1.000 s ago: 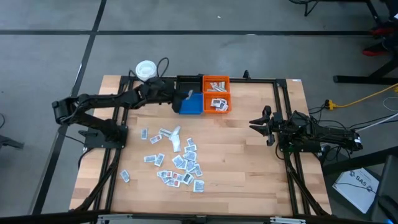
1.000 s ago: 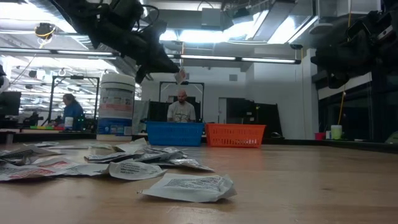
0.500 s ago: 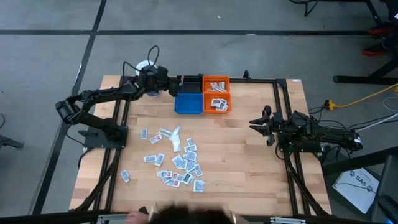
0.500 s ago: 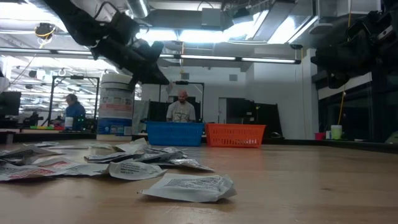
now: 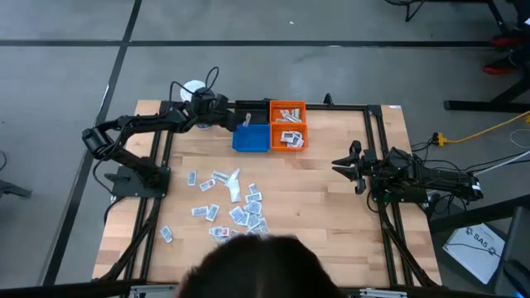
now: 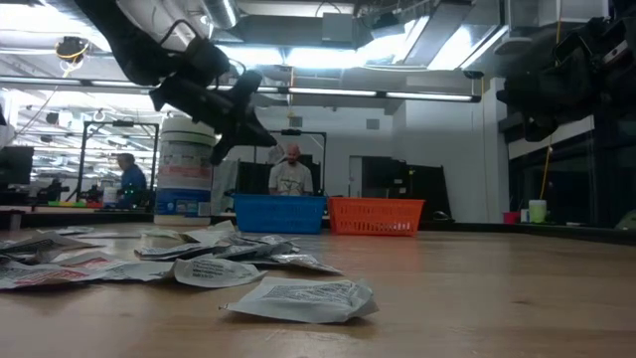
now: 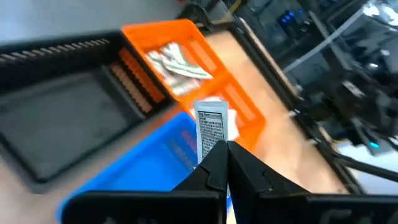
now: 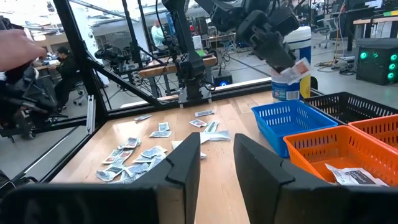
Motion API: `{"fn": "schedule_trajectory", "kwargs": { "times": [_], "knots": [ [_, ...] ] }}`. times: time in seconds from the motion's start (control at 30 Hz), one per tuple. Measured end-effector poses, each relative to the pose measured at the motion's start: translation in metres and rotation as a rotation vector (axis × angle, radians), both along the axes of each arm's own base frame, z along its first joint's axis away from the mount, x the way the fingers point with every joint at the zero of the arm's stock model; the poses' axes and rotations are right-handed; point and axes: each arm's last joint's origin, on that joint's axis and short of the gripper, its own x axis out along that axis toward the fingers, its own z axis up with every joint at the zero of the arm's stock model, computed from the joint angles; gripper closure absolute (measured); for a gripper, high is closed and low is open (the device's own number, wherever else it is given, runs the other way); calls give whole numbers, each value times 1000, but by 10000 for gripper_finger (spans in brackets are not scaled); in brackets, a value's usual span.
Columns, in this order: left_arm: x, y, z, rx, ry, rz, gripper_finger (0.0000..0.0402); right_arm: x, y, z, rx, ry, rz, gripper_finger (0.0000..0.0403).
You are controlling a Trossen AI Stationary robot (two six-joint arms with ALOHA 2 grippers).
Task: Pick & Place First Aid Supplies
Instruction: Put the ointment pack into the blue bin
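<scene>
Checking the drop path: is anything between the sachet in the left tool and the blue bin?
Nothing visible does. The left tool, shut on the sachet, hangs over the blue bin, whose open top is unobstructed.

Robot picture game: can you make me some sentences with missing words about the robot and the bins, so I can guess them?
1. The left gripper is shut on a small white ____.
2. It hangs above the ____ bin.
3. Beside that bin stand two bins coloured ____.
4. The right gripper holds ____.

Missing words: sachet; blue; orange; nothing
</scene>
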Motion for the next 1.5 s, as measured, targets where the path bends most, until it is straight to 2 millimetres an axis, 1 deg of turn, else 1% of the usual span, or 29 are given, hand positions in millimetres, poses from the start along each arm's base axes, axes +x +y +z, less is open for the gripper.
{"fn": "schedule_trajectory", "kwargs": {
  "times": [0.17,0.37,0.5,0.6,0.73,0.87,1.03,1.2,1.37,1.5],
  "knots": [
    [7,-11,-1,-81,-13,-64,400,0,0,0,0,1,0,303],
    [6,-22,-14,-205,109,-40,400,0,0,0,0,0,0,303],
    [4,-25,-20,-209,203,42,400,0,0,0,0,0,0,303],
    [4,-23,-21,-189,210,74,400,0,0,0,0,0,0,303],
    [5,-22,-24,-172,224,65,398,0,0,0,0,0,0,303],
    [6,-24,-24,-157,229,50,378,0,0,0,0,0,0,303],
    [7,-25,-23,-122,226,30,330,0,0,0,0,1,0,303],
    [14,-26,-16,-72,156,10,288,0,0,0,0,0,0,303],
    [25,-33,-8,-12,72,-31,275,0,0,0,0,0,0,303],
    [34,-47,0,39,16,-89,277,0,0,0,0,0,0,303]
  ]
}}
